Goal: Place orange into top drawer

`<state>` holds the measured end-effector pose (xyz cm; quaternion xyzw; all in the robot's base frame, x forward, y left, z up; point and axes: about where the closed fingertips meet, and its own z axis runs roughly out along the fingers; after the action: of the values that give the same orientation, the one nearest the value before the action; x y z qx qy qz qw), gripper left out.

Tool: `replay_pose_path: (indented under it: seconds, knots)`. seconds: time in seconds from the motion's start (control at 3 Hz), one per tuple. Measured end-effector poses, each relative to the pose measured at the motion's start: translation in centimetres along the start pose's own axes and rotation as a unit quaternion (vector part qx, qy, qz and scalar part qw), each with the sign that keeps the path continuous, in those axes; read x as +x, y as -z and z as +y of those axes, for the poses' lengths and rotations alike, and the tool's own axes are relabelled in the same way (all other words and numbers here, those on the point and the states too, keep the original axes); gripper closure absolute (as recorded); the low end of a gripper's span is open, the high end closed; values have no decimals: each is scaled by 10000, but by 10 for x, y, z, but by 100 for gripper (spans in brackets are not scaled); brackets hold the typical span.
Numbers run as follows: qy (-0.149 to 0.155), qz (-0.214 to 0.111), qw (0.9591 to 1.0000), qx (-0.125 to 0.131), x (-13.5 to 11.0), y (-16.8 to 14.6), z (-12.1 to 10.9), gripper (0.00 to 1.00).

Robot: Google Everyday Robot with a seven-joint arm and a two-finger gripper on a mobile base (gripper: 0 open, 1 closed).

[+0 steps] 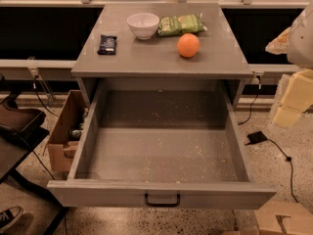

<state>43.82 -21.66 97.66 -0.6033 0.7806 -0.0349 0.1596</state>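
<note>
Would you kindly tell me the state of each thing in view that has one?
top drawer: pulled open, no objects inside.
orange: on the cabinet top, not held.
white bowl: upright.
green snack bag: lying flat.
gripper: at the right edge, away from the orange.

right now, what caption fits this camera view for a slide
Orange on the cabinet top behind the open top drawer; gripper at the right edge.

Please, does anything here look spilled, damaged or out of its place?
Nothing is spilled or damaged. The top drawer stands open, with only pale specks on its floor. The orange rests on the cabinet top; the hand is raised at the right edge.
</note>
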Motion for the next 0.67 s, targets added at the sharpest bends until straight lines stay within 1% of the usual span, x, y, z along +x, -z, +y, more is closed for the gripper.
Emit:
replay_pose_path:
  seconds: [0.33,0.67]
  knots:
    - [0,0,10000,0,0,0,0,0]
    - [-387,-231,9989,105,3,-5,-2,0]
